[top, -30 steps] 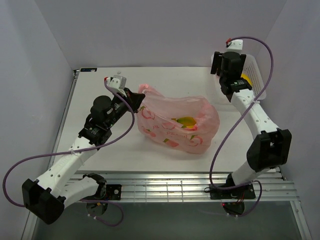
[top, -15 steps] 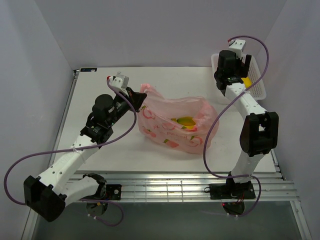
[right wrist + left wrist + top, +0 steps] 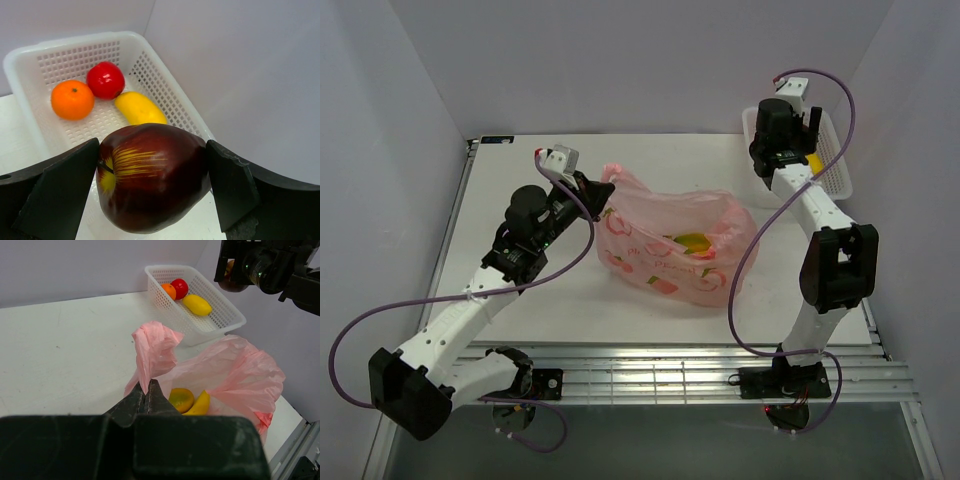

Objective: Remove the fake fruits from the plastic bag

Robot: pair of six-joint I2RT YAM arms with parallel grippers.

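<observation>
The pink plastic bag (image 3: 670, 240) lies mid-table, and my left gripper (image 3: 148, 382) is shut on its bunched handle (image 3: 152, 347), holding the mouth open. Inside the bag I see a yellow-orange round fruit (image 3: 181, 399) and a banana (image 3: 199, 404). My right gripper (image 3: 152, 165) hangs above the near end of the white basket (image 3: 20, 55), with a dark red apple (image 3: 152, 185) filling the span between its two fingers and touching both. In the basket lie an orange round fruit (image 3: 72, 99), a red round one (image 3: 105, 79) and a yellow one (image 3: 140, 109).
The white lattice basket (image 3: 835, 165) stands at the back right corner, against the right wall. White walls close the table on the left, back and right. A purple cable loops from each arm.
The right arm has folded its elbow inward and carried the apple a little sideways above the basket. The left gripper has kept its hold on the handle.
</observation>
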